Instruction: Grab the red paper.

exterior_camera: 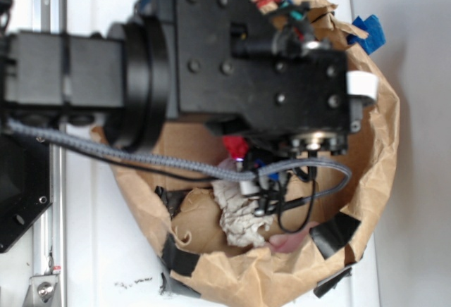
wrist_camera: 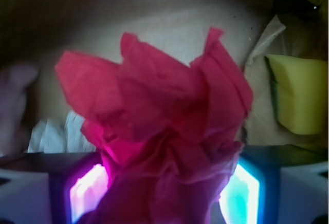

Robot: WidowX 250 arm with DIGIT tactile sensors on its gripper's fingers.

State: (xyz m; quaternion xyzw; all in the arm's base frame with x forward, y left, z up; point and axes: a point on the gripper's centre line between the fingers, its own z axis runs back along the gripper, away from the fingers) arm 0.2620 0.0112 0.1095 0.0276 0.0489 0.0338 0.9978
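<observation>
Filling most of your wrist view, the red paper [wrist_camera: 164, 136] sits crumpled between the two glowing pads of the gripper [wrist_camera: 163, 190], which is clamped on its lower part. One pad [wrist_camera: 88, 190] shines pink-violet on the left of that view, and the other shines teal on the right. The paper's loose folds fan upward and outward above the pads.

From the exterior view, you see only a small patch of the red paper [exterior_camera: 235, 146] peeking out beneath the black arm [exterior_camera: 211, 60], above the inside of a brown paper bag [exterior_camera: 373, 145] with its rim rolled down into a bowl shape. Whether the paper touches the bag floor cannot be told.

Just below the red patch, in the middle of the bag, lies a whitish crumpled paper ball [exterior_camera: 239, 215]. In your wrist view a bit of it shows at lower left, behind the red paper. A yellow sponge [wrist_camera: 298, 93] rests against the bag wall at the right edge of your wrist view. Black tape [exterior_camera: 335, 233] patches the bag's rim along its lower edge. The bag stands on a white table [exterior_camera: 99, 251].
</observation>
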